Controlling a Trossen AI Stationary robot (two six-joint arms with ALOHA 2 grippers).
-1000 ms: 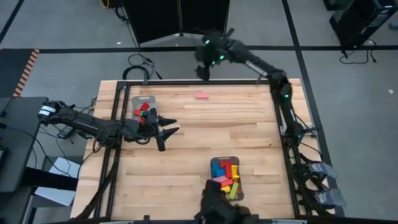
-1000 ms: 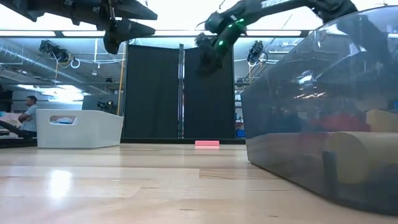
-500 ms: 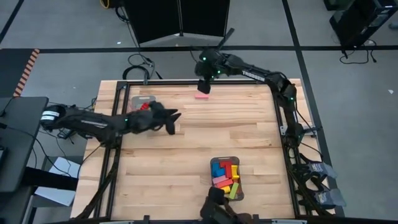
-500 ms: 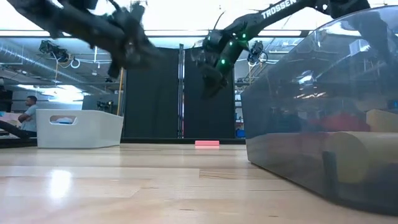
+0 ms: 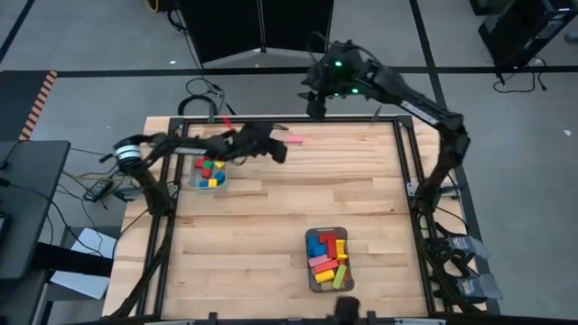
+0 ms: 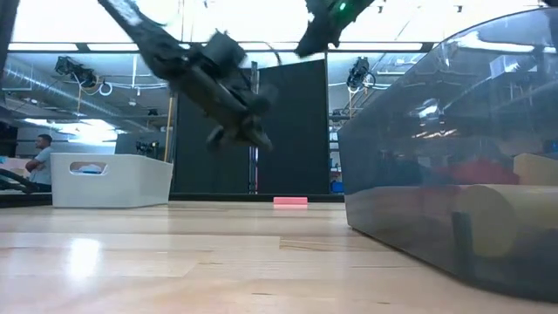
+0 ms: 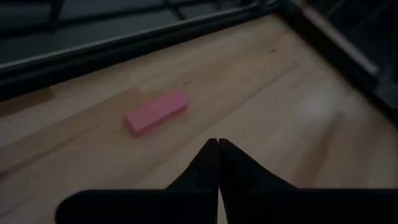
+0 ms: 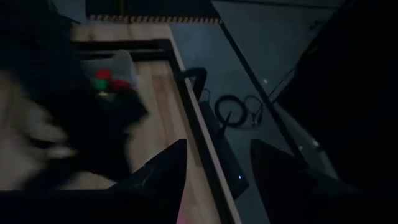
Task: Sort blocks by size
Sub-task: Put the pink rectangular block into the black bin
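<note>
One pink block [image 5: 293, 140] lies flat on the wood near the table's far edge; it also shows in the low view [image 6: 290, 201]. My left gripper [image 5: 281, 152] hovers just short of it on the near-left side. Its fingers are shut with nothing between them, and their tips [image 7: 217, 143] point past the pink block [image 7: 157, 112]. My right gripper [image 5: 316, 106] hangs high over the far edge and is open [image 8: 214, 155]. Small blocks fill a grey tray [image 5: 193, 184] at the left. Long blocks fill another grey tray [image 5: 312, 282] at the near edge.
The black frame rail [image 5: 271, 120] runs along the far edge right behind the pink block. The near tray's wall [image 6: 453, 174] fills the right of the low view. Beyond the table stands a person [image 6: 39, 157]. Bare wood lies between the trays.
My left gripper has swung from beside the left tray toward the far edge and the pink block, and it has shut on the way. My right gripper came down over the pink block, then rose and drew back past the far edge. The pink block has stayed put.
</note>
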